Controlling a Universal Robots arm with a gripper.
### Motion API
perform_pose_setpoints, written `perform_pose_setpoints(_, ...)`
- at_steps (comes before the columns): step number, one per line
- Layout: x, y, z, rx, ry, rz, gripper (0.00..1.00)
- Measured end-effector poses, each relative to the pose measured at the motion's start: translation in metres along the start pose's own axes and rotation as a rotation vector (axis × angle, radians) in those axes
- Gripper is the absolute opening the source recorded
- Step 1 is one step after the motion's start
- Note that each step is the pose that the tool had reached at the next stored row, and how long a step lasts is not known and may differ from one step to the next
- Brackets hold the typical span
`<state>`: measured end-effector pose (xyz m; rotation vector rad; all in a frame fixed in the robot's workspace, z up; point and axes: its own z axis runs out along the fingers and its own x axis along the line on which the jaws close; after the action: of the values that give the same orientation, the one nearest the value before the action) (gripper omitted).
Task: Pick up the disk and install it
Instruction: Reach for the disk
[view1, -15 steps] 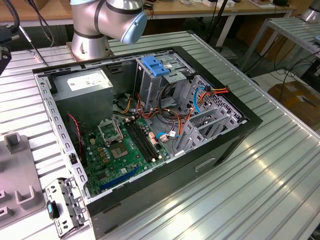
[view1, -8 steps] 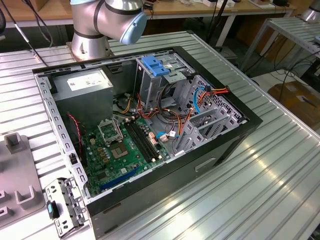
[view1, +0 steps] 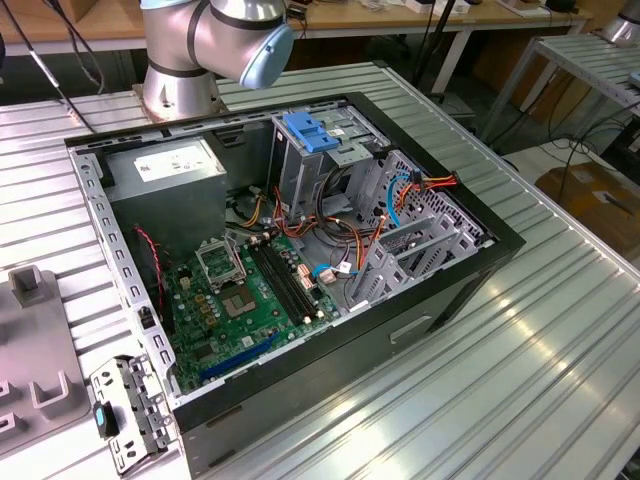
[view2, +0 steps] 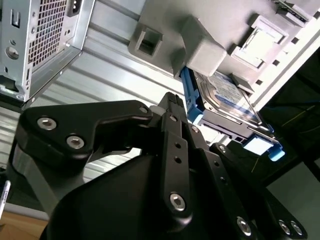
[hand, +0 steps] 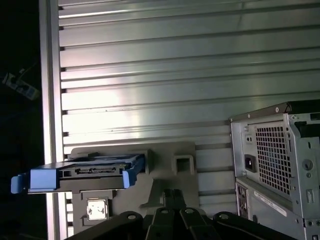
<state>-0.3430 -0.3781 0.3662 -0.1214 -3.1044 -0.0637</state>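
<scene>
Nearby, jaws pressed together, empty, disk with blue rails, white-blue label, print unreadable, resting on grey holder.

Free: the ribbed table lay bare around the grey holder | Blocked: the wall of the case stood near the holder; a raised block sat just beside the disk | Inside case: cables crowded the room beside the cage, the gap there possibly narrow.
</scene>
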Motion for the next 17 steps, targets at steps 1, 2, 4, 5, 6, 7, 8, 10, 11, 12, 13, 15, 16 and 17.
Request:
perform_pose_setpoints(1, 0.0003, 0.0, 0.0, 0.0001, 0.0003, 0.0, 0.11)
perform_pose_setpoints(2, 0.0005, 0.0, 0.0, 0.0, 0.0003, 0.0, 0.11)
perform_pose_setpoints(4, 0.0016, -0.0001, 0.0001, 0.0, 0.0002, 0.0, 0.11)
perform_pose_setpoints(5, 0.0027, -0.0002, 0.0002, -0.0001, 0.0003, 0.0, 0.11)
perform_pose_setpoints(6, 0.0038, -0.0003, 0.0002, -0.0001, 0.0002, 0.0, 0.11)
perform_pose_setpoints(7, 0.0059, -0.0004, 0.0003, -0.0001, 0.0002, 0.0, 0.11)
perform_pose_setpoints(8, 0.009, -0.0007, 0.0004, -0.0001, 0.0005, 0.0, 0.11)
perform_pose_setpoints(10, 0.0151, -0.0012, 0.0006, 0.0, 0.0008, 0.0, 0.11)
perform_pose_setpoints(11, 0.0284, -0.0022, 0.001, 0.0, 0.0013, 0.0, 0.11)
perform_pose_setpoints(12, 0.036, -0.0028, 0.0012, 0.0001, 0.0014, 0.0, 0.11)
perform_pose_setpoints(13, 0.0401, -0.0031, 0.0014, 0.0, 0.0013, 0.0, 0.11)
perform_pose_setpoints(15, 0.05, -0.004, 0.0018, 0.0, 0.0013, 0.0, 0.11)
perform_pose_setpoints(16, 0.0575, -0.0045, 0.0021, 0.0, 0.0014, 0.0, 0.11)
perform_pose_setpoints(17, 0.063, -0.0049, 0.0023, 0.0, 0.0015, 0.0, 0.11)
